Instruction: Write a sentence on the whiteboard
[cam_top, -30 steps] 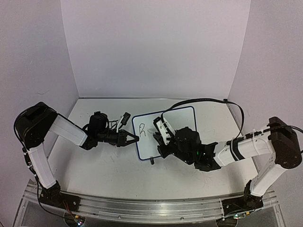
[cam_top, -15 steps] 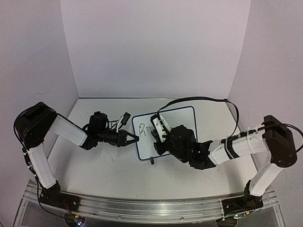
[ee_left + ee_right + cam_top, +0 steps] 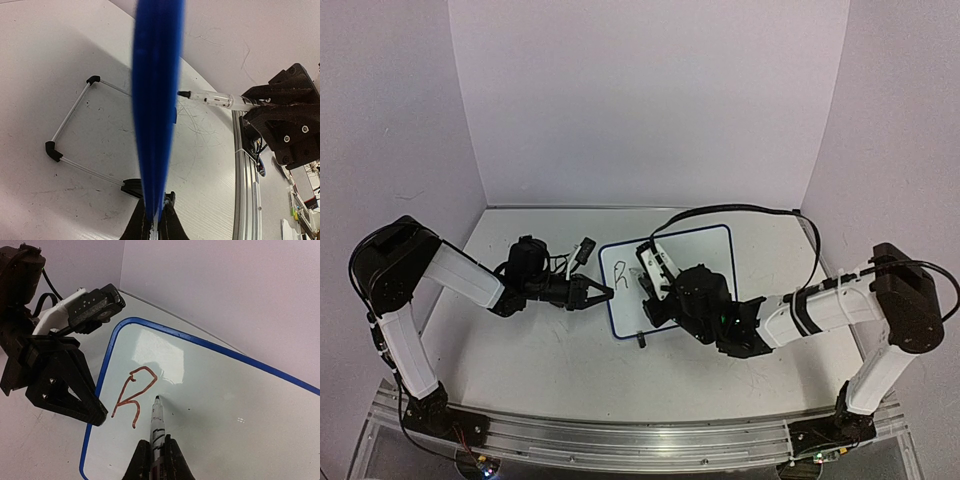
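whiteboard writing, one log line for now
left gripper: shut on whiteboard rim | right gripper: shut on marker | written: R only | tip: just after R

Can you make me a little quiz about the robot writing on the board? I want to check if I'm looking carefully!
1. True or false: the right gripper holds a marker.
2. Which letter is written on the whiteboard? A) R B) S C) M
3. Fill in the gap: the left gripper pinches the whiteboard's ____ rim.

Key: 1 true; 2 A; 3 blue.
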